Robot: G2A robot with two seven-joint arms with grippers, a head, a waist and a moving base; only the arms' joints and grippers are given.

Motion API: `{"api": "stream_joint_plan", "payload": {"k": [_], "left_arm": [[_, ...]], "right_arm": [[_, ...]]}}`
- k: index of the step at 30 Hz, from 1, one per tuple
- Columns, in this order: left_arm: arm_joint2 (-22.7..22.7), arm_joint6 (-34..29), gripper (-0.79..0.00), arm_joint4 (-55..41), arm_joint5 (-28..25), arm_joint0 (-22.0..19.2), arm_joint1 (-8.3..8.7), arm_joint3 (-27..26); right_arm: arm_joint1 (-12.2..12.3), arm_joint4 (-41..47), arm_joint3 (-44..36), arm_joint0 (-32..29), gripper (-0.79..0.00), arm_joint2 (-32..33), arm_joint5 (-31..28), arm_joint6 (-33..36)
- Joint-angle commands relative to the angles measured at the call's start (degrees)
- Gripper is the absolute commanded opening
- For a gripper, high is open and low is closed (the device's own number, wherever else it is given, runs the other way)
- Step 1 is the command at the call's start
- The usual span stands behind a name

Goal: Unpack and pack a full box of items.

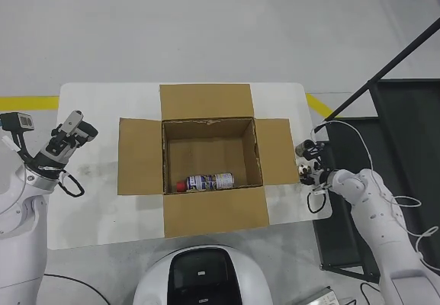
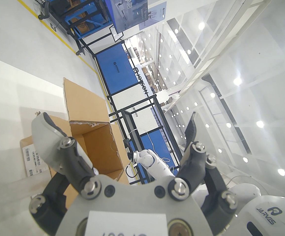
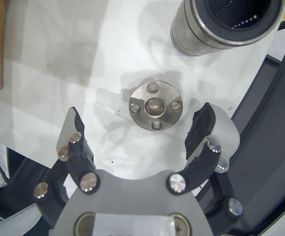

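Over to the cardboard box (image 1: 212, 128) at the middle of the table (image 1: 105, 206), with all four flaps (image 1: 206, 101) folded out flat, presumably to keep the mouth free for reaching in. Down inside, against the six o'clock wall, just one spray can (image 1: 210, 181) lying on its side, red cap (image 1: 180, 184) toward nine o'clock. Looks like the packing half, not yet finished. Out at three o'clock, past the flaps and by the table edge, the right gripper (image 3: 139, 110) poised low, spread wide, clutching nothing, straddling a round steel flange (image 3: 155, 106) lying flat on the table, no contact from either finger. Near that, a linear bearing (image 3: 194, 33), bore facing the camera, likely parked out there to stay clear of the box. At nine o'clock, the left gripper (image 1: 81, 126) held up off the table, likewise spread wide and empty, angled toward the box.
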Motion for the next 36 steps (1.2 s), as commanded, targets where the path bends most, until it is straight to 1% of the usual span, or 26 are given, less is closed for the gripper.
{"api": "stream_joint_plan", "payload": {"k": [1,2,5,6,8,9,10,11,12,14,15,18,21,26,30,36], "left_arm": [[0.0,0.0,0.0,0.0,0.0,0.0,0.0,0.0],[0.0,0.0,0.0,0.0,0.0,0.0,0.0,0.0],[0.0,0.0,0.0,0.0,0.0,0.0,0.0,0.0],[0.0,0.0,0.0,0.0,0.0,0.0,0.0,0.0],[0.0,0.0,0.0,0.0,0.0,0.0,0.0,0.0],[0.0,0.0,0.0,0.0,0.0,0.0,0.0,0.0],[0.0,0.0,0.0,0.0,0.0,0.0,0.0,0.0],[0.0,0.0,0.0,0.0,0.0,0.0,0.0,0.0],[0.0,0.0,0.0,0.0,0.0,0.0,0.0,0.0],[0.0,0.0,0.0,0.0,0.0,0.0,0.0,0.0],[0.0,0.0,0.0,0.0,0.0,0.0,0.0,0.0],[0.0,0.0,0.0,0.0,0.0,0.0,0.0,0.0],[0.0,0.0,0.0,0.0,0.0,0.0,0.0,0.0],[0.0,0.0,0.0,0.0,0.0,0.0,0.0,0.0],[0.0,0.0,0.0,0.0,0.0,0.0,0.0,0.0],[0.0,0.0,0.0,0.0,0.0,0.0,0.0,0.0]], "right_arm": [[-0.09,-0.25,1.04,0.75,-0.031,-0.56,0.32,-0.34],[-0.14,-0.46,1.5,1.1,-0.037,-0.88,0.53,-0.66],[-0.29,-0.92,2.92,2.07,-0.095,-1.64,1.46,-1.61],[-0.33,-1.16,3.33,2.36,-0.142,-1.85,2.03,-1.91],[-0.42,-1.51,3.98,2.85,-0.209,-2.35,2.55,-2.27],[-0.44,-1.62,4.31,3.09,-0.277,-2.55,2.7,-2.4],[-0.47,-1.83,4.67,3.34,-0.394,-2.74,3.05,-2.51],[-0.51,-1.95,4.99,3.57,-0.449,-2.96,3.35,-2.66],[-0.55,-1.98,5.26,3.77,-0.526,-3.14,3.49,-2.86],[-0.59,-2.13,5.74,4.03,-0.748,-3.36,4.1,-3.27],[-0.59,-2.19,5.87,4.08,-0.785,-3.44,4.27,-3.51],[-0.48,-2.47,5.82,3.74,-0.785,-3.28,4.93,-4.83],[-0.07,-2.53,4.58,2.24,-0.785,-2.37,4.3,-6.29],[1.15,-3.12,-0.87,-2.27,-0.785,0.82,3.18,-7.82],[2.37,-2.82,-9.8,-8.25,-0.785,5.22,2.45,-8.5],[3.69,-0.23,-28.61,-19.23,-0.785,12.57,1.22,-6.69]]}}
